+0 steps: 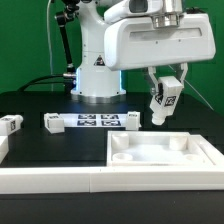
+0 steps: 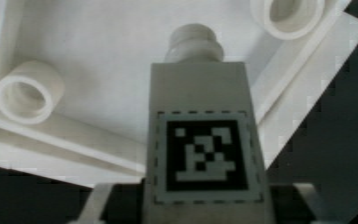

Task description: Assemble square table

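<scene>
The tool (image 1: 165, 90) grasped a leg (image 1: 164, 103) above the square slab (image 1: 200, 150); next, it seemed, its peg (image 2: 194, 42) needed aligning over a corner hole (image 2: 25, 95).

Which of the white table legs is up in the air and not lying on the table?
The leg clamped in the gripper, above the square slab; the other three legs lie on the black table.

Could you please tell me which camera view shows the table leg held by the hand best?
The wrist view: the table leg fills the frame, its tag and screw tip clear. The exterior view shows it only small and tilted in the hand above the tabletop.
</scene>
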Robot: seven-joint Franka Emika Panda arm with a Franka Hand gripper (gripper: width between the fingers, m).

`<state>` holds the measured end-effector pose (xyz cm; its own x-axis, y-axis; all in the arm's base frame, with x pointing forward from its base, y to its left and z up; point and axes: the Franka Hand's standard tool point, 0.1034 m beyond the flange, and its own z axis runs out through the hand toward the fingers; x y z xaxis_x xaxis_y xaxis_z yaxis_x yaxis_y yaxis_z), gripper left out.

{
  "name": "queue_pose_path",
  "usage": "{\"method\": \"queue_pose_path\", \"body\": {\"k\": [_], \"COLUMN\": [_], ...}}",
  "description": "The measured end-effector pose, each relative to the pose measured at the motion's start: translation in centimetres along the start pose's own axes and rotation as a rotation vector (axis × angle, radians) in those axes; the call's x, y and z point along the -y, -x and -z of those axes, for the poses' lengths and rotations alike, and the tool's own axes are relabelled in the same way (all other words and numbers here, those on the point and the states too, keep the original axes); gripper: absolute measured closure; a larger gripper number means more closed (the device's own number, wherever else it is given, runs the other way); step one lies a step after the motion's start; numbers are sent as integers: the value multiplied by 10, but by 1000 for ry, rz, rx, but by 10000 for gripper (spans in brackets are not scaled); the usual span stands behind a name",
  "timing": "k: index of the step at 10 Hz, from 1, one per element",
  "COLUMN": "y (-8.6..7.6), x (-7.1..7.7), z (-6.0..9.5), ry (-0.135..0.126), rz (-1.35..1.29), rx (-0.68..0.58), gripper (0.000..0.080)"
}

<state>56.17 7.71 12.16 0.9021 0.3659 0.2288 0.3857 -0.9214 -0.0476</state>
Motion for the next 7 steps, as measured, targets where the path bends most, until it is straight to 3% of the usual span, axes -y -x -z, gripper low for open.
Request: {"method": "queue_pose_path", "body": {"k": [3,5,6,7], "y": [-1,-22,-39,-45], "x": [2,15,10,5], "z": [-2,-11,-12,-15], "ry": [-1,-21,-15,6], "rz": [-24,-79,-67,-40], "rx": [-1,2,-32,-76], "gripper": [509,509,509,509]}}
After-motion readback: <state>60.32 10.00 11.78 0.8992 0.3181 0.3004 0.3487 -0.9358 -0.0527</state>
